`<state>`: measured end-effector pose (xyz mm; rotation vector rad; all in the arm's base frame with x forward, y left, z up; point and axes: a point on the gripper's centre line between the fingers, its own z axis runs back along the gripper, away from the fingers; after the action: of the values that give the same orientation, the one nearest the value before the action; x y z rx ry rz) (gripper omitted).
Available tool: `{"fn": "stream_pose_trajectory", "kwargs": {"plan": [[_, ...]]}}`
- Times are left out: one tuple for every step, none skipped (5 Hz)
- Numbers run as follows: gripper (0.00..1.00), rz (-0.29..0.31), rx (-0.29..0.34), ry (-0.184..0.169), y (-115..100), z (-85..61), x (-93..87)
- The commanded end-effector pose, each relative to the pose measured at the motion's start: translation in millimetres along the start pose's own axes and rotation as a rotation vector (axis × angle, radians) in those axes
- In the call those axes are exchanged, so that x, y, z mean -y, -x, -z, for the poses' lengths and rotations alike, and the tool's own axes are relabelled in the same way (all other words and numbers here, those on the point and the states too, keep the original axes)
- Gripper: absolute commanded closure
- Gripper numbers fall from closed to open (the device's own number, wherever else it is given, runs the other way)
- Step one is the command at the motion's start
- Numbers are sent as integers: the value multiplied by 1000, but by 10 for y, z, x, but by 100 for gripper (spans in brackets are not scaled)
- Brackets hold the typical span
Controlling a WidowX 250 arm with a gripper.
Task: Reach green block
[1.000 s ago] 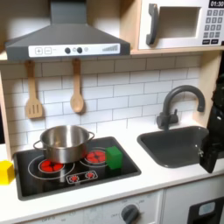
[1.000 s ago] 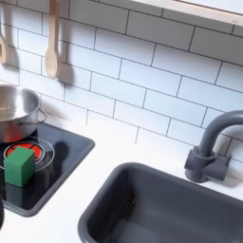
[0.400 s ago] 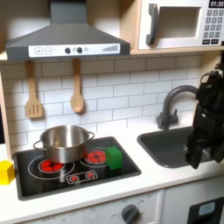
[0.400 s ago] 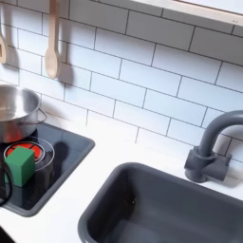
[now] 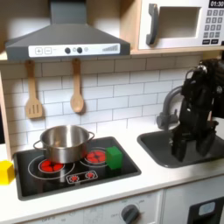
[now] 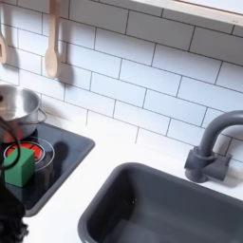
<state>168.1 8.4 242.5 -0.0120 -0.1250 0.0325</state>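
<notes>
- The green block [image 5: 114,157] sits on the black stovetop [image 5: 74,166], at 4 o'clock from the steel pot [image 5: 63,143].
- The gripper [image 5: 185,149] hangs over the sink [image 5: 179,147], at 3 o'clock from the block, well apart; its jaws' state is unclear.
- A yellow block [image 5: 6,171] sits at the stovetop's 9 o'clock.

The end effector [image 5: 181,147] has moved from the first exterior view's right edge to above the sink [image 5: 157,150].
</notes>
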Motion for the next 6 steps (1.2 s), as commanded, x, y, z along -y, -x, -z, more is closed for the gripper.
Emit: {"fn": "stream_pose_trajectory", "kwargs": {"plan": [[0, -7, -3, -10, -203, 74, -100], [0, -21, 8, -15, -368, 91, -193], [0, -34, 16, -24, -500, 100, -270], [0, -42, 15, -30, -586, 125, -325], [0, -48, 14, -33, -663, 158, -361], [0, -51, 18, -33, -744, 172, -381]]}}
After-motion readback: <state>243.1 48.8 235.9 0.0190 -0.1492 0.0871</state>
